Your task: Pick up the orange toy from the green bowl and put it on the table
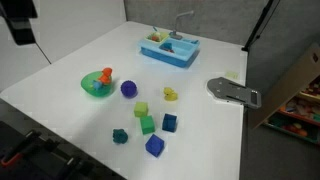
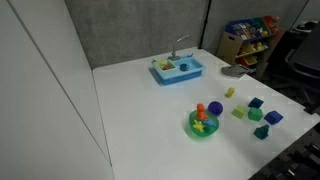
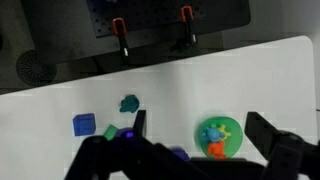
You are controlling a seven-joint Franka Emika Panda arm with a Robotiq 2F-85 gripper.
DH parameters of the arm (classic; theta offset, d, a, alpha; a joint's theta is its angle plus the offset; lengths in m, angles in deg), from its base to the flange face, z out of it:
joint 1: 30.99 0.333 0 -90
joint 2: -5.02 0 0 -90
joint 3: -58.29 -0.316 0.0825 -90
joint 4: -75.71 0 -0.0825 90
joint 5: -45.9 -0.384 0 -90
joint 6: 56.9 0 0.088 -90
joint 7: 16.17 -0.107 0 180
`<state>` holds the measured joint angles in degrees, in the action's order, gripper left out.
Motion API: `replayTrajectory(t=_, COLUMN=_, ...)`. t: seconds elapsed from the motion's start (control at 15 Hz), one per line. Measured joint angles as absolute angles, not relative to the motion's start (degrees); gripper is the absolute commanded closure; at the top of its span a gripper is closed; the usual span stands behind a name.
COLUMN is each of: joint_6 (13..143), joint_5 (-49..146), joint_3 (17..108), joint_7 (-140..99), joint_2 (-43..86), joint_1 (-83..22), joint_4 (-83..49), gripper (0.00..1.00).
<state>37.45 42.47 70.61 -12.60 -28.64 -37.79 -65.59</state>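
The green bowl (image 1: 92, 90) sits on the white table (image 1: 70, 60) and shows in both exterior views (image 2: 206, 130). The orange toy (image 1: 106, 75) stands upright in it beside small blue and yellow pieces. In the wrist view the bowl (image 3: 234, 126) lies between my two dark fingers, with the orange toy (image 3: 216, 149) at its lower edge. My gripper (image 3: 203, 128) is open and empty, high above the bowl. Part of the arm shows at the top left of an exterior view (image 1: 22, 25).
A purple ball (image 1: 128, 88), a small yellow toy (image 1: 170, 94) and several coloured blocks (image 1: 147, 124) lie beside the bowl. A blue sink tray (image 1: 170, 48) stands at the back. A grey flat object (image 1: 232, 92) lies at the table's edge.
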Motion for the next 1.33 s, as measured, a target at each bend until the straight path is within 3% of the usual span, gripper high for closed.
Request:
replayTrajectory(t=0.67, joint_6=38.1, joint_5=42.3, joint_3=69.0, joint_7=-12.6, joint_2=-27.1, joint_1=-37.7, joint_4=-65.3, gripper=0.0)
replayTrajectory(t=1.33, joint_6=42.5, joint_5=39.9, joint_3=62.7, joint_7=-16.8, joint_2=-13.0, joint_1=-34.9, joint_4=-57.6, gripper=0.0)
